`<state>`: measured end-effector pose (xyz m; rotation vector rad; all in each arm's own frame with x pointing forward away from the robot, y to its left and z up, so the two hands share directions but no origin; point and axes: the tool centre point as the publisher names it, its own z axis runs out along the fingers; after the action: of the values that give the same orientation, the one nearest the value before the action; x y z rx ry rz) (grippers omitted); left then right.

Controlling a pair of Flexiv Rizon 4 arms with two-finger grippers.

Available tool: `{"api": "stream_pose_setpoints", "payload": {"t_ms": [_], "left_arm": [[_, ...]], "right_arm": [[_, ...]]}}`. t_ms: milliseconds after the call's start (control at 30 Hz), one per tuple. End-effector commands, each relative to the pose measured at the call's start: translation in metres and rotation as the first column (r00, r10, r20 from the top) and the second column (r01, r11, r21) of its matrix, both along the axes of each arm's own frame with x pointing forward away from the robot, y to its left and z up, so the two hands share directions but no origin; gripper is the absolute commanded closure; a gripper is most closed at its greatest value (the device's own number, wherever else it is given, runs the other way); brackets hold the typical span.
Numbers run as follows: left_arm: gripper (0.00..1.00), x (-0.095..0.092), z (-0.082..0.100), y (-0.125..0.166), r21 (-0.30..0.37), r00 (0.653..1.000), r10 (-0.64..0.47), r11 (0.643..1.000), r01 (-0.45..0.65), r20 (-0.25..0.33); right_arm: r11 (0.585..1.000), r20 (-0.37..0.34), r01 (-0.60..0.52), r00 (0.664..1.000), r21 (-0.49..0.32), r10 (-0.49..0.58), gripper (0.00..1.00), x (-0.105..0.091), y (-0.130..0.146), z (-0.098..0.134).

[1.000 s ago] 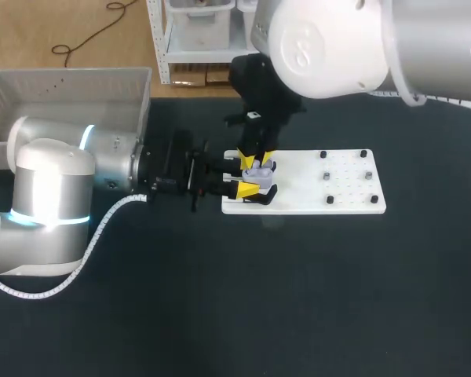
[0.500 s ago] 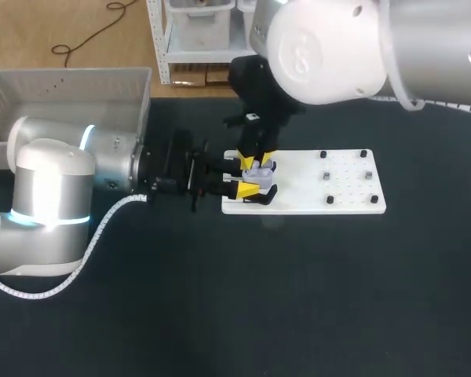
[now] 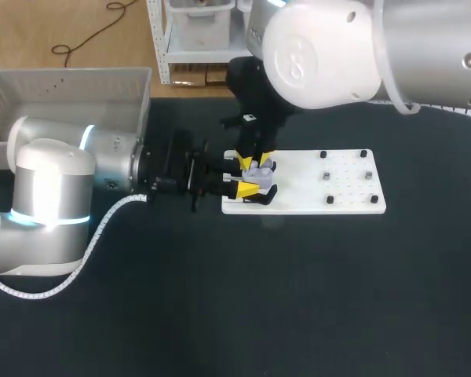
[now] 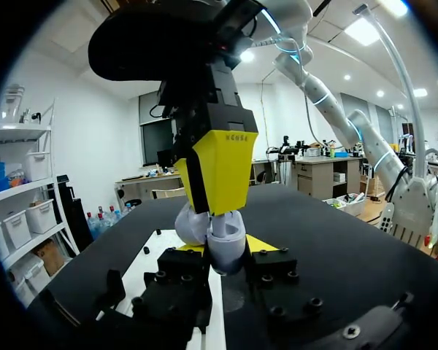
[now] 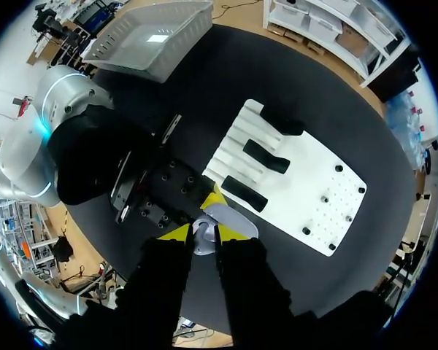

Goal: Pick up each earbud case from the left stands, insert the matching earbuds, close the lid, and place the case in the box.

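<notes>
1. Only the right arm has moved: its large upper housing sits slightly further toward the left arm's side than a second ago. Both grippers and the case keep their places.
2. Left arm reaches in level over the table, and the right arm comes down from above. They meet at the end of the white board nearest the left arm.
3. Left gripper is clamped on the earbud case, with one yellow tip on each side.
4. Right gripper hangs directly above the case, gripping something between its yellow tips. Whether the tips touch the case or are just over it cannot be told.
5. Case stands upright with its long axis vertical, in line with the right gripper's approach. Its opening appears to point up, with the lid swung to one side.
6. Judgement: the coming move is a release by the right gripper while the left arm holds the case steady.
</notes>
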<state>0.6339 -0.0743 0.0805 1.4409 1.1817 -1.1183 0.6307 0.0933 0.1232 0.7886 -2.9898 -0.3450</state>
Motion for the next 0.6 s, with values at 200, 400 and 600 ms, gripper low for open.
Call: {"api": "stream_pose_setpoints", "payload": {"t_ms": [200, 400, 600], "left_arm": [[1.00, -0.002, 0.000, 0.000, -0.003, 1.000, 0.002, 1.000, -0.002, 0.003], [1.00, -0.002, 0.000, 0.000, -0.003, 1.000, 0.002, 1.000, -0.002, 0.003], [1.00, -0.002, 0.000, 0.000, -0.003, 1.000, 0.002, 1.000, -0.002, 0.003]], "right_arm": [[1.000, -0.010, -0.010, 1.000, 0.001, 0.010, 0.00, -0.001, 0.003, 0.005], [1.000, -0.004, -0.026, 1.000, 0.012, 0.026, 0.00, -0.013, -0.003, 0.026], [0.985, 0.054, 0.167, 0.984, 0.043, -0.169, 0.00, -0.004, -0.020, 0.045]]}}
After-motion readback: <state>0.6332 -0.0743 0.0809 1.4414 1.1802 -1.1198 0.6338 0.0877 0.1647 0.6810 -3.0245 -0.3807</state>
